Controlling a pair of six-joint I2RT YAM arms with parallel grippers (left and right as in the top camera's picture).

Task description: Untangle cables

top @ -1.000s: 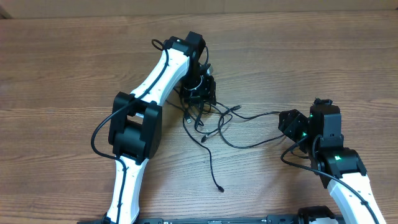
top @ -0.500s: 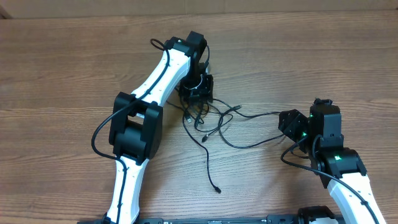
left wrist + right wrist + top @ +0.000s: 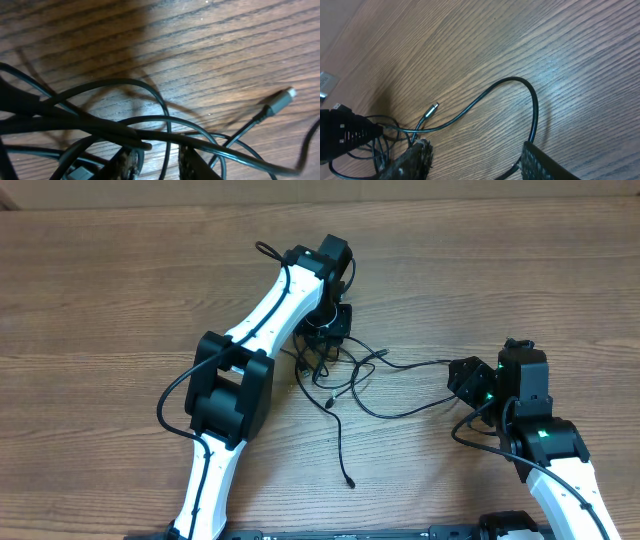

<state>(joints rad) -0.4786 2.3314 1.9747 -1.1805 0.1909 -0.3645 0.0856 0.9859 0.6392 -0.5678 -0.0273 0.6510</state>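
Note:
The cables [image 3: 335, 375] are thin black cords tangled in loops at the table's middle. One strand trails to a loose plug end [image 3: 349, 482] at the front. Another runs right toward my right gripper [image 3: 462, 380]. My left gripper [image 3: 328, 330] sits low over the back of the tangle. In the left wrist view its fingers [image 3: 160, 162] stand apart, with strands [image 3: 150, 120] lying across and between them and a silvery-tipped plug [image 3: 282, 97] to the right. My right gripper [image 3: 477, 160] is partly open, with a cable loop [image 3: 520, 82] by its right finger and a silvery plug [image 3: 433, 108] beyond.
The wooden table [image 3: 520, 270] ends at its far edge along the top of the overhead view. The left arm's black elbow [image 3: 230, 385] stands just left of the tangle. The right arm's thicker wire [image 3: 478, 430] loops by its wrist.
My left arm has swung a little to the right over the tangle, and the loops and trailing plug end shifted slightly with it. The right arm has not moved.

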